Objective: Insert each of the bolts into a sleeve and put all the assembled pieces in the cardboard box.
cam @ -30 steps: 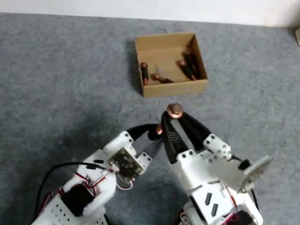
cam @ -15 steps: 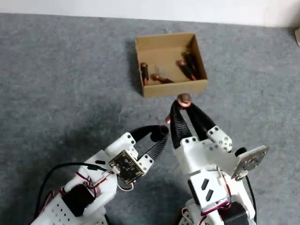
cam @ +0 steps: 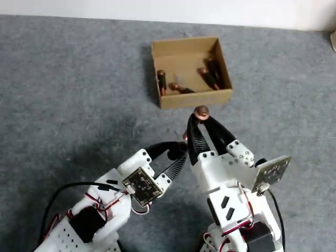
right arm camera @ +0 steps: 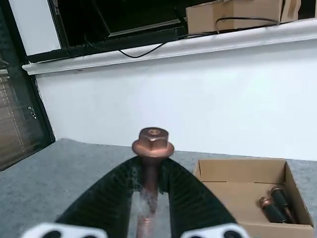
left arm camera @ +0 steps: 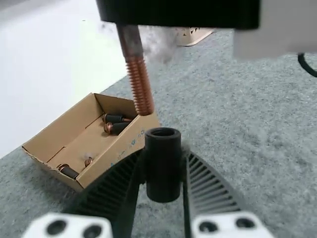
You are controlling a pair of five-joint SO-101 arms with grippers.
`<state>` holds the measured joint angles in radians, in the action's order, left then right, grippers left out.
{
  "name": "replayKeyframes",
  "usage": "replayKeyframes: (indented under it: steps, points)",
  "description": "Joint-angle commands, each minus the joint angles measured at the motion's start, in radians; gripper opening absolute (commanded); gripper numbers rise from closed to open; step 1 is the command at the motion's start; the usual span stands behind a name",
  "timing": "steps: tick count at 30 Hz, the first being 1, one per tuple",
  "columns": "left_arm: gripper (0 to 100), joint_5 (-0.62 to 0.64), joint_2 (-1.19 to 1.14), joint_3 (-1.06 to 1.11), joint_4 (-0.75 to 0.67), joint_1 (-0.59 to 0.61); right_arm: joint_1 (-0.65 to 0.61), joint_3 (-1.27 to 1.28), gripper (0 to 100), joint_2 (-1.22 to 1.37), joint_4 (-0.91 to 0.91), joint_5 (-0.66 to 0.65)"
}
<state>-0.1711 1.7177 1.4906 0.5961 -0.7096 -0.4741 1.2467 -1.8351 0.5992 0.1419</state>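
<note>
Assembly stage: several bolt-and-sleeve pieces [cam: 210, 76] lie in the cardboard box [cam: 197, 98] at the far side; one pair is not yet joined. Nearer, the right gripper [cam: 200, 118] grips a bolt [cam: 200, 111], the left gripper [cam: 179, 152] a black sleeve [left arm camera: 162, 166]. Left wrist view reveals the thread tip just beside the sleeve mouth.

A robotics lab or workroom set up in an office-like room. 2 small white robot arms [cam: 100, 215] with exposed wires [cam: 97, 202] and bare circuit boards [cam: 142, 185] stand on a grey carpet-like surface [cam: 63, 79]. Behind them are a plain white wall [right arm camera: 208, 99], a ledge [right arm camera: 223, 43] carrying a loose cable [right arm camera: 133, 54] and cardboard boxes [right arm camera: 233, 12], a dark window [right arm camera: 124, 17] and slatted blinds [right arm camera: 17, 139].
</note>
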Motion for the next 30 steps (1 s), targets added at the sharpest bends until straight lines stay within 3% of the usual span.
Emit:
replayKeyframes:
  steps: [1,7,13,22,30]
  points:
    - [1,0.006,0.013,-0.062,-0.003,-0.012,-0.016,-0.007,0.5,-0.004,-0.031,0.012]
    - [1,0.006,0.013,-0.062,-0.005,-0.01,-0.094,-0.005,0.5,-0.002,0.004,0.006]
    - [1,0.008,0.013,-0.062,-0.034,0.071,-0.094,0.016,0.5,-0.002,0.001,0.005]
    - [1,0.008,0.091,-0.047,-0.032,0.076,-0.051,0.01,0.5,-0.002,0.002,0.005]
    - [1,0.009,0.101,-0.041,-0.034,0.073,-0.111,0.021,0.5,-0.002,0.001,0.005]
